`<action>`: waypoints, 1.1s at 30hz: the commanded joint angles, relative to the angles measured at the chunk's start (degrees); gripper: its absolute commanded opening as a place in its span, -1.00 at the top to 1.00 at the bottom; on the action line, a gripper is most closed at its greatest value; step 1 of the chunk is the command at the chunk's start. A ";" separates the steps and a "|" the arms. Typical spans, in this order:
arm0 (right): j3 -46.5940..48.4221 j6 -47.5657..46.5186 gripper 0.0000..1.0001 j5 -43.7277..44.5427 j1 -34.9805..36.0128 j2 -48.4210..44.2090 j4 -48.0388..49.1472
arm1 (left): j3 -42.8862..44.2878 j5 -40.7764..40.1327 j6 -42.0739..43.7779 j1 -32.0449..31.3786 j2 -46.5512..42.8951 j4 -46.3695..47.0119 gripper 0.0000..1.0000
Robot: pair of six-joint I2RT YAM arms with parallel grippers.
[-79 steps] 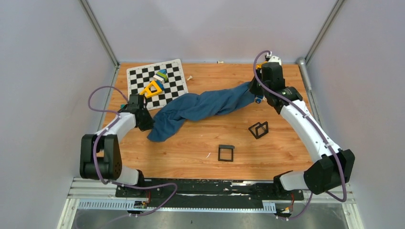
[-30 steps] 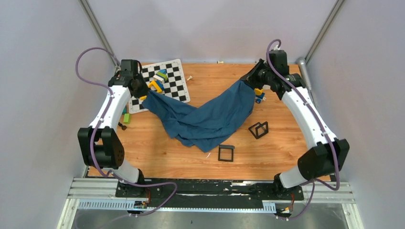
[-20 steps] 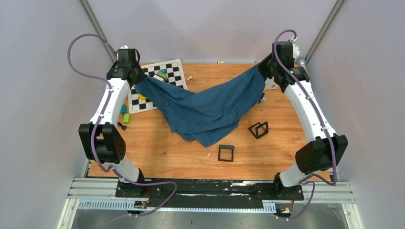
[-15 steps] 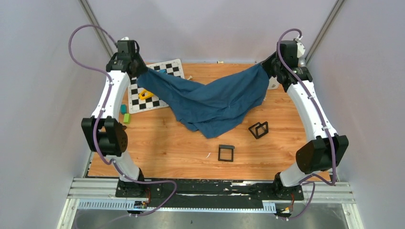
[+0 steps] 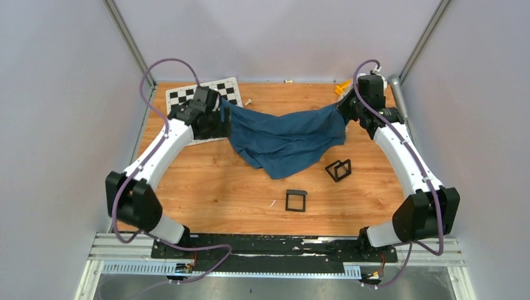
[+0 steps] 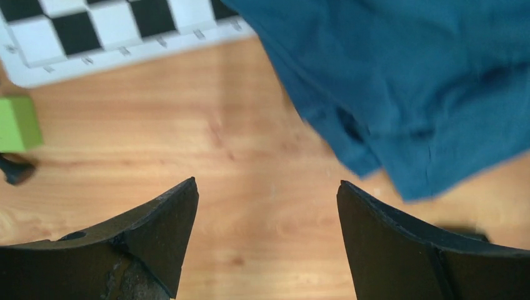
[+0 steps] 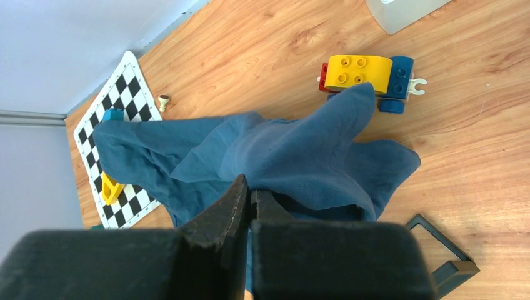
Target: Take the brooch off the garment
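The garment (image 5: 284, 139), a dark teal-blue cloth, hangs from its right corner and sags onto the wood mid-table. My right gripper (image 5: 342, 112) is shut on that corner; in the right wrist view the jaws (image 7: 250, 187) pinch a fold of the garment (image 7: 281, 150). Beside the cloth's left edge, my left gripper (image 5: 220, 122) stands open and holds nothing. In the left wrist view its fingertips (image 6: 265, 184) frame bare wood, with the garment (image 6: 406, 81) up and to the right. The brooch does not show in any view.
A chequered board (image 5: 203, 106) lies at the back left, partly under the left arm, and a pale chess piece (image 5: 248, 101) stands near it. Two black square boxes (image 5: 338, 169) (image 5: 295, 200) sit in front of the cloth. A yellow-and-blue toy (image 7: 365, 78) is beyond the cloth. A green block (image 6: 15, 122) lies left.
My left gripper opened and let go of the garment's left corner, then swung toward the middle. The stretched cloth slumped to the table. The right arm lowered slightly, still gripping.
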 commanded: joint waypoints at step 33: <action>-7.79 0.46 1.00 -2.57 0.06 -9.68 6.04 | -31.72 3.39 -28.43 -17.93 4.82 41.16 -0.51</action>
